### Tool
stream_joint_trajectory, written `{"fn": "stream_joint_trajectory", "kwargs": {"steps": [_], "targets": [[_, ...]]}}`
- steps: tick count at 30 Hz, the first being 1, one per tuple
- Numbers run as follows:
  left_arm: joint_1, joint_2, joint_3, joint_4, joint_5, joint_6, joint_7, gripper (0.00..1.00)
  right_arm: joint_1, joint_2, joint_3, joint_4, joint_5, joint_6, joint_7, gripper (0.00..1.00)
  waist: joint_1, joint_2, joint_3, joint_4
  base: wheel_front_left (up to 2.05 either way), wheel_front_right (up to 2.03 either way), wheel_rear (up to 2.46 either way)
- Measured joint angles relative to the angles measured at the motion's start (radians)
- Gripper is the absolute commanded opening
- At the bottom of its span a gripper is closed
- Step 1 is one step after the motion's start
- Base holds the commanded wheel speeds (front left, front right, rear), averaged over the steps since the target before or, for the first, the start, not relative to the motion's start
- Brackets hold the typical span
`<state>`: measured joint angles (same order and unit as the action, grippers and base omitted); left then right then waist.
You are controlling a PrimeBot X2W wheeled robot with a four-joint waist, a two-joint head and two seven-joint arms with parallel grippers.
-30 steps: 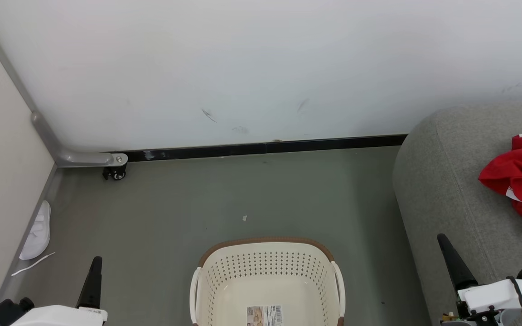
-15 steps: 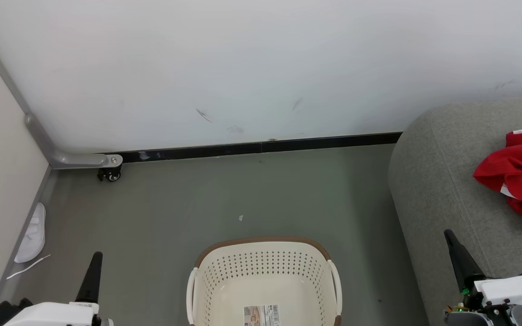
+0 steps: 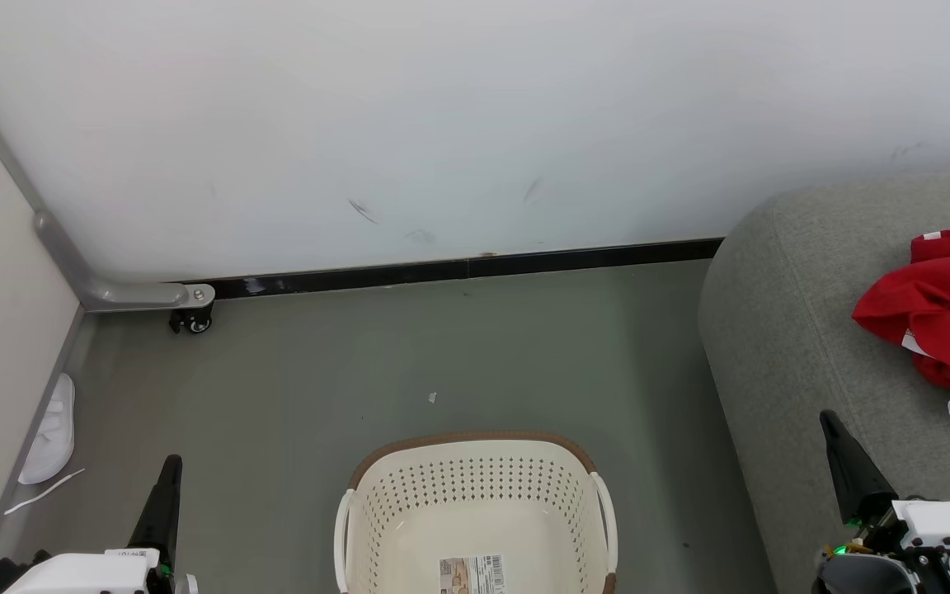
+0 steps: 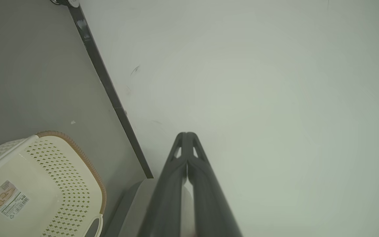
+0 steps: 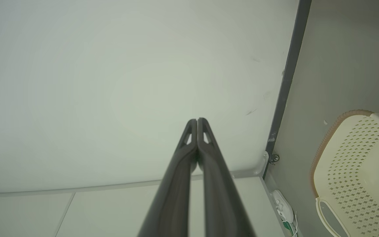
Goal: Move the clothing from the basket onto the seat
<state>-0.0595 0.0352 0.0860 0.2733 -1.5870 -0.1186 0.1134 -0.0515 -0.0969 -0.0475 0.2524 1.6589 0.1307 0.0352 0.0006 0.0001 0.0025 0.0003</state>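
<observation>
The cream basket [image 3: 475, 495] with a brown rim stands on the floor at the bottom centre; only a paper label lies on its bottom. It shows too in the left wrist view, basket [image 4: 44, 184], and the right wrist view, basket [image 5: 357, 171]. Red clothing [image 3: 945, 309] with white trim lies bunched on the grey seat [image 3: 780, 330] at the right. My left gripper [image 3: 170, 466] is shut at the lower left, over the floor left of the basket; its fingers [image 4: 176, 171] press together. My right gripper [image 3: 830, 421] is shut over the seat's front part, below the clothing; its fingers [image 5: 206, 154] meet.
A white wall with a black baseboard [image 3: 458, 271] runs behind. A grey metal frame with a caster [image 3: 186, 318] sits at the left corner. A white slipper [image 3: 50, 433] and a white strip lie by the left wall. A small scrap [image 3: 432, 398] lies on the floor.
The whole head view has shifted a little leftward, so the camera moved. Both grippers sit slightly higher in the picture and remain shut. The clothing and basket have not moved.
</observation>
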Motion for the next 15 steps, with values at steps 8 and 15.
{"fn": "stream_joint_trajectory", "kwargs": {"steps": [8, 15], "targets": [[0.000, -0.001, 0.001, 0.001, -0.008, -0.004, 0.000, 0.00, 0.001, 0.000, -0.002, 0.007, 0.013, 0.000, 0.001, 0.00, -0.0001, 0.0000, 0.000, 0.000, 0.00, 0.00, 0.00], [0.000, -0.001, 0.000, 0.001, -0.008, -0.004, 0.000, 0.00, 0.001, 0.000, -0.002, 0.008, 0.013, 0.000, 0.002, 0.00, -0.0001, 0.0000, 0.000, 0.000, 0.00, 0.00, 0.00]]}}
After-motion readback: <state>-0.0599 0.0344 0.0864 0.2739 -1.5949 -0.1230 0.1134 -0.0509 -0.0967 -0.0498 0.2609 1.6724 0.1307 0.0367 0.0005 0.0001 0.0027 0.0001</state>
